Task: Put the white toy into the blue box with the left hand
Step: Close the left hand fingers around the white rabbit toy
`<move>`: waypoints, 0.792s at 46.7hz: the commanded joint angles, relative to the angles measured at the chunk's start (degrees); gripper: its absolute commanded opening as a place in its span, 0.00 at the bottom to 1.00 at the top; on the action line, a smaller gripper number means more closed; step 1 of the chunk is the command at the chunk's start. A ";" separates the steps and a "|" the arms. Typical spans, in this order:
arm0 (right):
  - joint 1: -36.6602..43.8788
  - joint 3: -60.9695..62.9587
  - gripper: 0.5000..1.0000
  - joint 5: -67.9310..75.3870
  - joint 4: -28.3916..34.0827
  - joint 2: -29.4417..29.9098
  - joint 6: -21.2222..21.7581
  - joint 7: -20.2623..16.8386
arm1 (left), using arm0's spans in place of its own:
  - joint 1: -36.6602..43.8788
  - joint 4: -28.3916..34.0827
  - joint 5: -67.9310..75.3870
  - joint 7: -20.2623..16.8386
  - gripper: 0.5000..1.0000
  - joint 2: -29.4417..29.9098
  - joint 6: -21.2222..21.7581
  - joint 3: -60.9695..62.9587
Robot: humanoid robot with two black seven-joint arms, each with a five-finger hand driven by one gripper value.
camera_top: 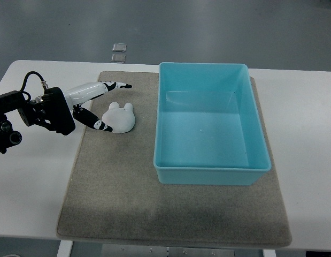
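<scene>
The white toy (119,118), a small rounded figure with two short ears pointing toward the far side of the table, lies on the grey mat (128,193), near the mat's left part and well apart from its near edge. It sits to the left of the blue box (170,128), clearly outside it, with a strip of bare mat between the two. The box is a light blue rectangular tub that stands upright on the right half of the mat, its open top facing the camera and its floor bare. The left hand (95,104) comes in from the picture's left edge on a black wrist with a looped cable, and its white and black fingers (114,85) are spread apart rather than curled. One long finger reaches out past the far side of the toy without touching it, while a lower finger hovers above the mat just at the toy's left flank, close enough that contact cannot be told for sure. The hand has not closed on the toy. The mat rests on a white table (304,107), and two small clear squares (119,52) lie on the floor beyond the table's far edge.
</scene>
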 commanded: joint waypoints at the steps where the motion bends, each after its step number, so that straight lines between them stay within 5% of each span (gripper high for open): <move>1: 0.00 0.00 0.87 0.06 0.07 0.00 0.06 0.00 | -0.64 0.81 0.11 0.00 0.91 -0.37 0.26 2.05; 17: 0.00 0.00 0.87 -0.03 -0.02 0.00 0.06 0.00 | -1.70 1.60 2.48 0.00 0.88 -1.95 1.84 4.78; 37: 0.00 0.00 0.87 -0.03 -0.02 0.00 0.06 0.00 | -2.40 4.24 3.72 -0.09 0.66 -2.04 2.46 6.10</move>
